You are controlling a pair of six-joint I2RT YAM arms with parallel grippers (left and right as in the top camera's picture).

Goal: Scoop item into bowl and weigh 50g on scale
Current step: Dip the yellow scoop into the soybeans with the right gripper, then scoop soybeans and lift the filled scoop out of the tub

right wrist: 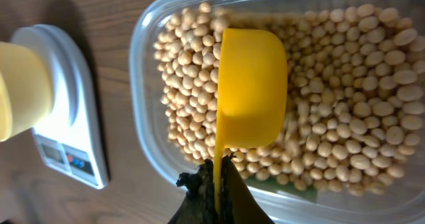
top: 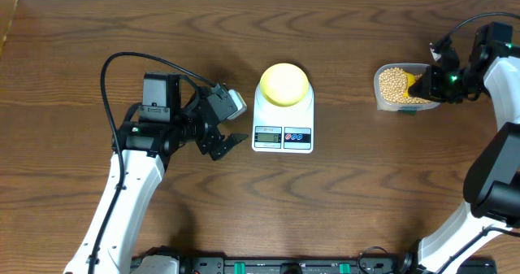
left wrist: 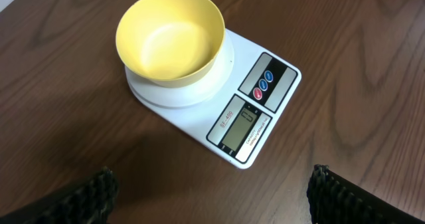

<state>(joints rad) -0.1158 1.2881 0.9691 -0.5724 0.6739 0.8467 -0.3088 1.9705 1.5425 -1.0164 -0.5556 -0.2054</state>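
Observation:
The pale yellow bowl point(top: 283, 84) point(left wrist: 170, 36) point(right wrist: 20, 91) stands empty on the white scale point(top: 283, 130) point(left wrist: 262, 117) point(right wrist: 73, 84) at mid table. Tan beans point(top: 393, 84) point(right wrist: 352, 111) fill a clear plastic container point(top: 382, 102) point(right wrist: 143, 64) at the right. My right gripper point(top: 428, 83) point(right wrist: 219, 177) is shut on the flat handle of a yellow scoop point(top: 413, 85) point(right wrist: 251, 84), whose cup is turned on its side over the beans. My left gripper point(top: 231, 123) point(left wrist: 212, 194) stands open just left of the scale, nothing between its fingers.
The brown wooden table point(top: 366, 193) stretches around the scale. A black cable point(top: 122, 58) loops over the left arm. The right arm's white body point(top: 500, 168) rises along the right edge.

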